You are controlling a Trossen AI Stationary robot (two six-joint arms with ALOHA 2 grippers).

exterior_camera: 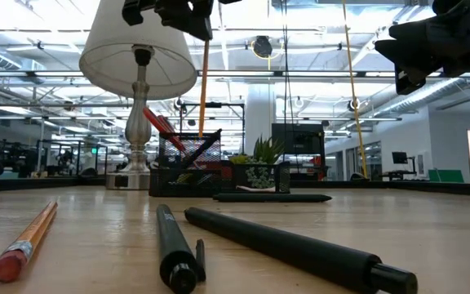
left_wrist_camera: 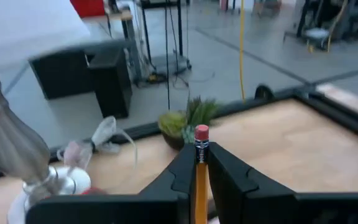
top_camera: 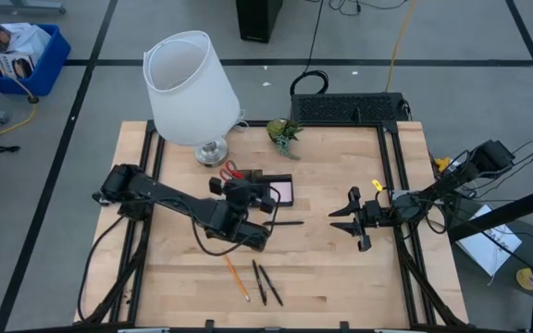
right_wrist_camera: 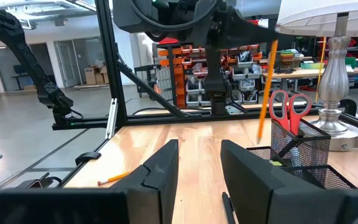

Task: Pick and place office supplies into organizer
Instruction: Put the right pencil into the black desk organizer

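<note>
Orange pencil (left_wrist_camera: 200, 174) upright, clamped in left claw (left_wrist_camera: 199, 163) above organizer (top_camera: 268, 190) mid-tabletop (top_camera: 340, 268), scissors (right_wrist_camera: 289, 109) standing inside, right claw (top_camera: 353, 219) parted, empty, well apart over bare wood, loose pencil (top_camera: 237, 277) and pens (top_camera: 265, 284) near front edge.

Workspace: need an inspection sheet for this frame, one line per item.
Surface: wooden table, black frame around it.
Job's things: organizer holds scissors; one pen lies beside it; loose pencil and two pens near the front edge.
Clutter: lamp, plant, wire rack at the back.
Hands: left hand shut on a pencil, held upright over the organizer; right hand open, waiting at the table's right.
Cables: run along both arms; more on the floor behind.
Surroundings: blue bin on the floor; no person seen.
</note>
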